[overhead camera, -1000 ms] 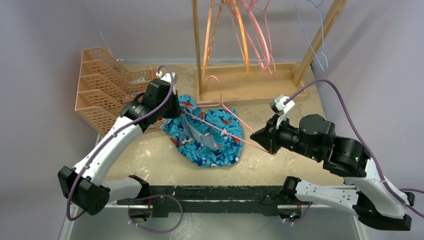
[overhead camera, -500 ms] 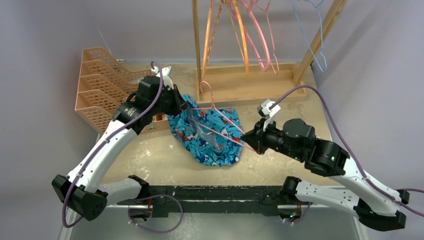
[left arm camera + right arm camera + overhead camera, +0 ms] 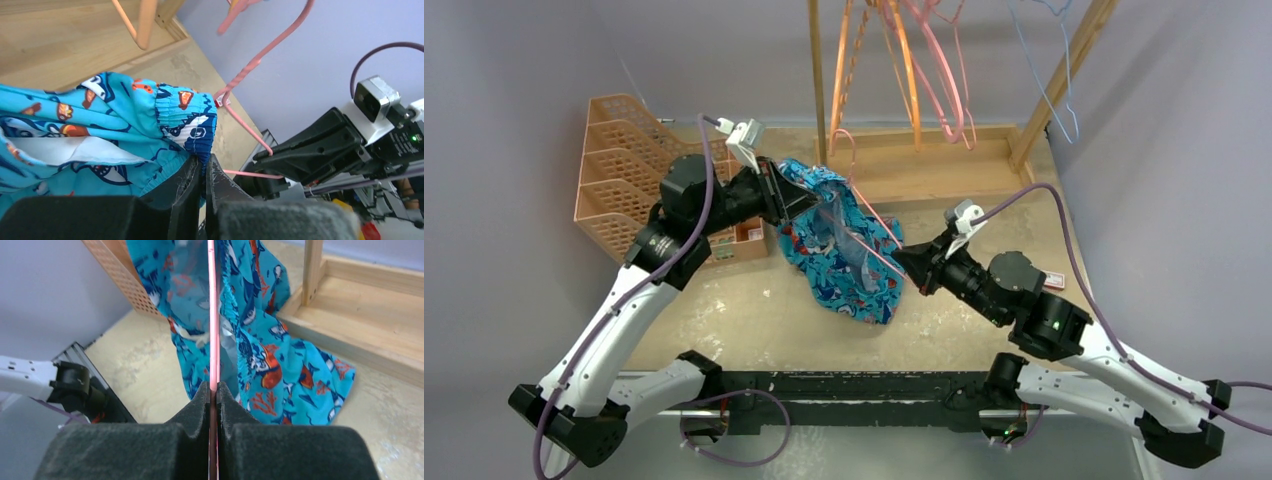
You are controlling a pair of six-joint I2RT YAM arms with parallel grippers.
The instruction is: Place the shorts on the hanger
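The turquoise shark-print shorts (image 3: 842, 255) hang lifted off the table, their lower part trailing near it. My left gripper (image 3: 786, 203) is shut on the waistband edge of the shorts (image 3: 190, 125), fabric pinched between its fingers (image 3: 186, 185). My right gripper (image 3: 908, 265) is shut on the thin pink hanger (image 3: 864, 210). The hanger's bar (image 3: 214, 315) runs straight up from the right gripper's jaws through the shorts (image 3: 260, 340). The hanger also shows in the left wrist view (image 3: 245, 125), its hook curving upward.
An orange lattice rack (image 3: 629, 170) stands at the back left. A wooden rack with a tray base (image 3: 924, 165) holds orange, pink and light-blue hangers (image 3: 924, 70) at the back. A small red item (image 3: 1054, 280) lies behind the right arm.
The left arm has risen, the right has lowered slightly, and both have moved inward. The left gripper has lifted the waistband up and to the right; the right gripper has pushed the hanger further into the shorts, which now hang bunched.
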